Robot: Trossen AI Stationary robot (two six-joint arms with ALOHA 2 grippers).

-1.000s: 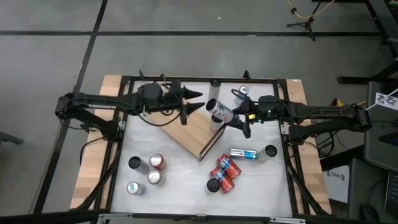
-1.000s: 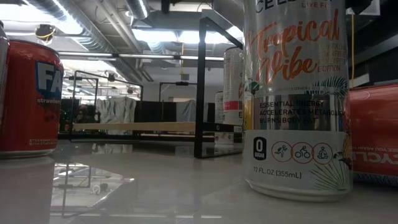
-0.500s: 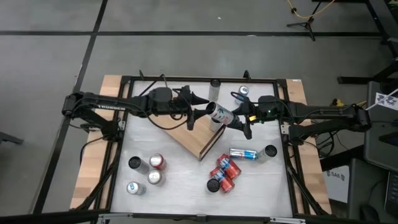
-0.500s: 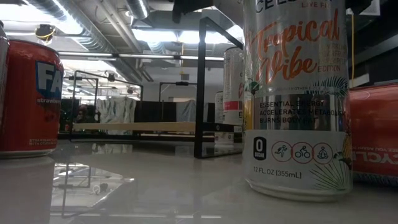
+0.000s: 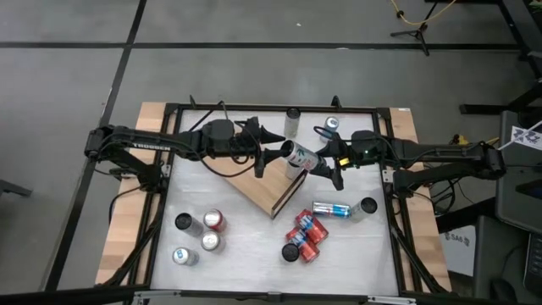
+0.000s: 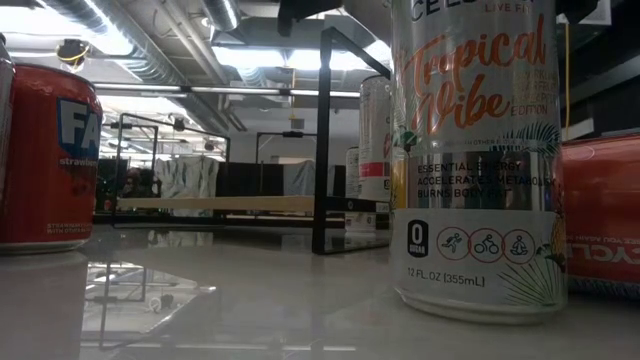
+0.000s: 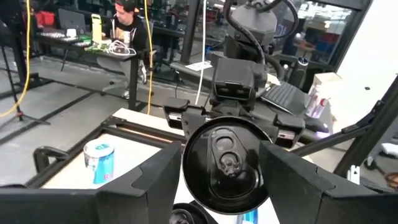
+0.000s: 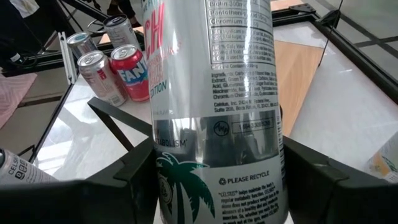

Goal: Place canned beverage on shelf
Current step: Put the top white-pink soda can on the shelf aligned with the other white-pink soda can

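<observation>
A silver canned beverage (image 5: 298, 156) with a palm-tree print hangs nearly level above the shelf (image 5: 258, 182), a light-wood board on a black wire frame set slantwise on the table. My right gripper (image 5: 317, 163) is shut on it, coming from the right. My left gripper (image 5: 282, 152) comes from the left, open. Its two fingers stand on either side of the can's black top (image 7: 227, 163). My left gripper has its fingers (image 7: 155, 177) close against the two sides of the can's top end, coming level from the table's left; I cannot tell whether they touch it. My right gripper pinches the can's lower body (image 8: 217, 155) between its two fingers (image 8: 127, 180), coming from the table's right and slanting slightly down. The can reaches out past the fingers with its top toward the left arm, lifted clear of the shelf.
Another can (image 5: 294, 173) stands just under the held one. Two cans (image 5: 292, 113) (image 5: 332, 124) stand at the far edge. Several cans (image 5: 203, 233) stand near left, and more cans (image 5: 306, 233), some lying, near right. A person (image 7: 127, 25) sits beyond the table.
My left gripper has gone toward the table's right edge, up to the held can, until its fingers came to stand around the can's top; for the last half second it has kept still. The can and my right gripper have stayed where they were.
</observation>
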